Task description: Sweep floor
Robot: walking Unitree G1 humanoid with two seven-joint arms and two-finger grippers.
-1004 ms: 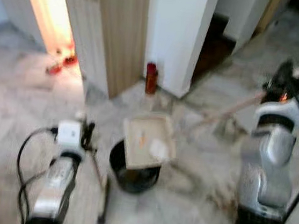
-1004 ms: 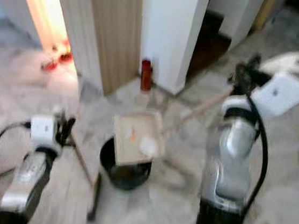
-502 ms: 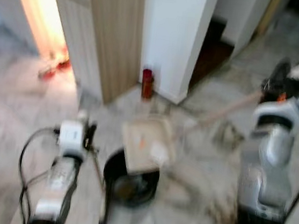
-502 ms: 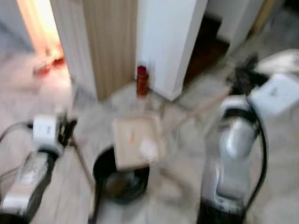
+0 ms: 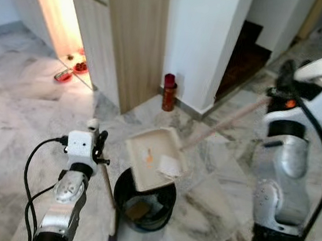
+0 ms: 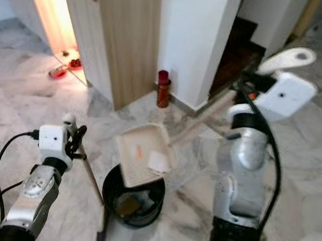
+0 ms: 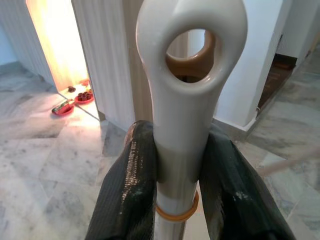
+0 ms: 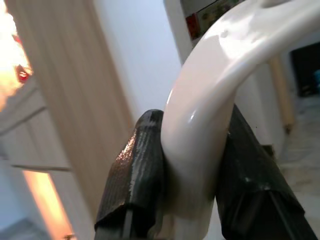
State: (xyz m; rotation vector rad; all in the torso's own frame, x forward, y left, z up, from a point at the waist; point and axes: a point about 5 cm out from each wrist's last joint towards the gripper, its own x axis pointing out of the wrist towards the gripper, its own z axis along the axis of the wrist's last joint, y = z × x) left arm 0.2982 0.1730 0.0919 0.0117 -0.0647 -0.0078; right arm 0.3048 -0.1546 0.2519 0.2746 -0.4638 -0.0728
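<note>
A cream dustpan point(image 5: 154, 157) hangs tilted over a black bin point(image 5: 143, 203), with a white scrap and an orange bit lying in it. Its long wooden stick runs up to a white handle point(image 8: 210, 125). My right gripper point(image 5: 285, 73) is shut on that handle, high at the right. My left gripper point(image 5: 97, 142) is shut on the white looped top of the broom point(image 7: 187, 75), and its black fingers point(image 7: 127, 185) press it from both sides. The broom's stick point(image 5: 106, 190) slants down to the floor just left of the bin. Some rubbish lies inside the bin.
A red bottle point(image 5: 169, 92) stands at the foot of a white pillar point(image 5: 202, 38), beside a wooden panel wall point(image 5: 135, 36). A lit niche with red bowls point(image 5: 67, 72) lies at the far left. A dark doorway point(image 5: 244, 54) opens behind the pillar. The floor is marble.
The head camera has shifted a little and the blur is gone. The dustpan stays tilted over the bin, and both grippers keep their holds.
</note>
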